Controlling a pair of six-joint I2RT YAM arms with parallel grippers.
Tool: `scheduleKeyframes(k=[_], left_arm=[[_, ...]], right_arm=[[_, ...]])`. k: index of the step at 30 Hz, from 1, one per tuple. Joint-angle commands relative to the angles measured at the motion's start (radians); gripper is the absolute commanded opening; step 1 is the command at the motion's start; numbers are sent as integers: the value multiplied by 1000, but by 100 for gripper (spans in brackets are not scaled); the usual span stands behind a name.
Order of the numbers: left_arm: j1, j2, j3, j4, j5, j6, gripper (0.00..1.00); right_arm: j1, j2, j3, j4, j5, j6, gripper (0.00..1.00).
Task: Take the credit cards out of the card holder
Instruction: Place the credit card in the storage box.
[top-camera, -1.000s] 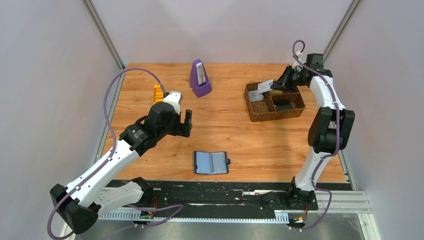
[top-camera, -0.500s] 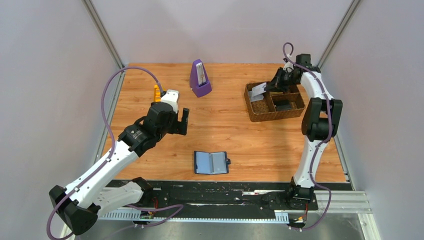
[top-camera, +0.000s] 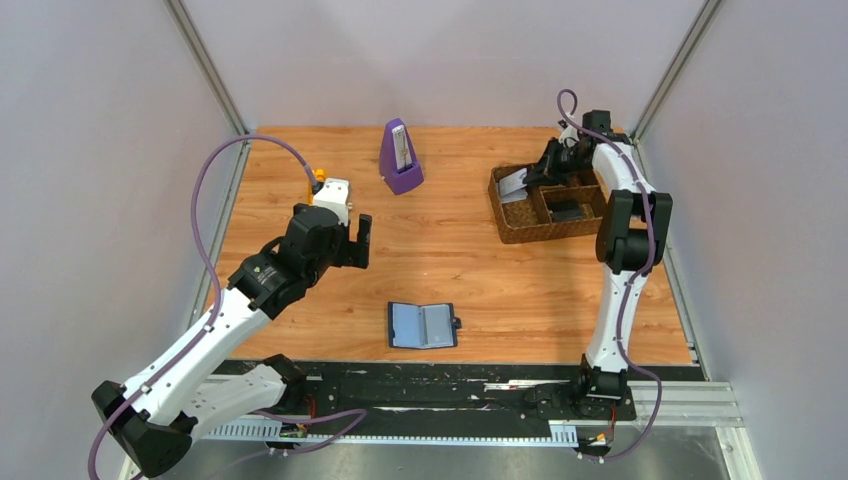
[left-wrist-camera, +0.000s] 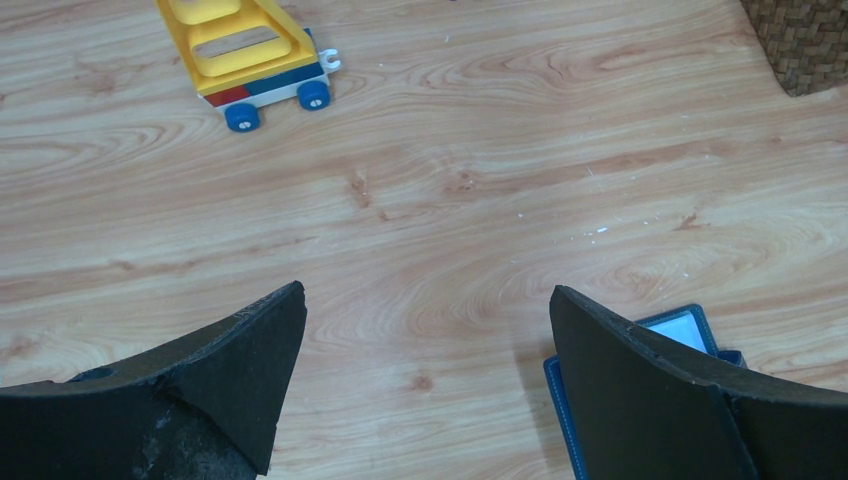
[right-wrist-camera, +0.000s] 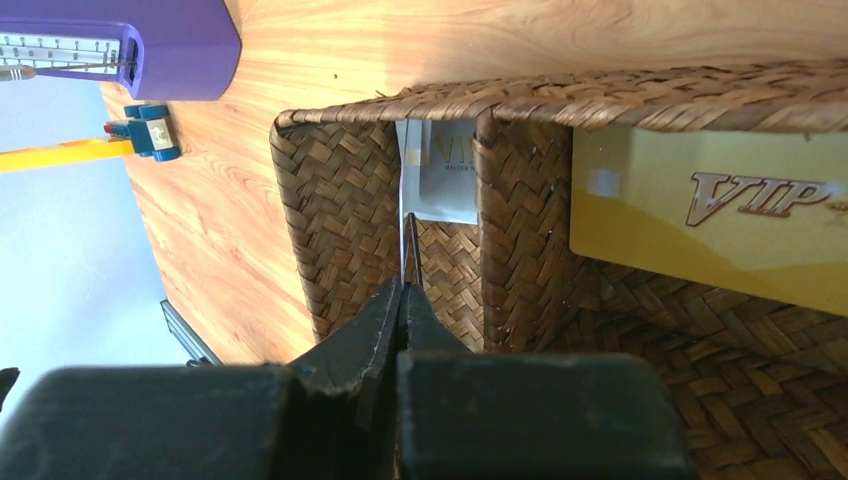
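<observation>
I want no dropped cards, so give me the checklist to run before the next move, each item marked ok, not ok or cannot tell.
1. Right gripper shut on the whitish card: ok.
2. That card's far end inside a basket compartment: ok.
3. Gold card in the next compartment, apart from the held one: ok.
4. Left gripper open and empty: ok.
5. Holder lying open on the table: ok.
6. Credit cards left in the holder: cannot tell.
</observation>
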Motion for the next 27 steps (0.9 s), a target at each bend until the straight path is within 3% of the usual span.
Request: scheduleKeyframes(k=[1, 7, 16, 27], left_arm=[[0, -20, -1, 33, -37, 13, 100], [0, -25, -3, 37, -50, 12, 100], [0, -20, -9, 39, -31, 3, 100], [-1, 12, -11, 44, 106, -115, 100]], right_arm=[[4, 35, 72, 1, 7, -9, 0], [10, 54, 86, 2, 28, -8, 5], [12, 25, 106, 10, 95, 13, 23], [12, -21, 179, -20, 182, 57, 37]])
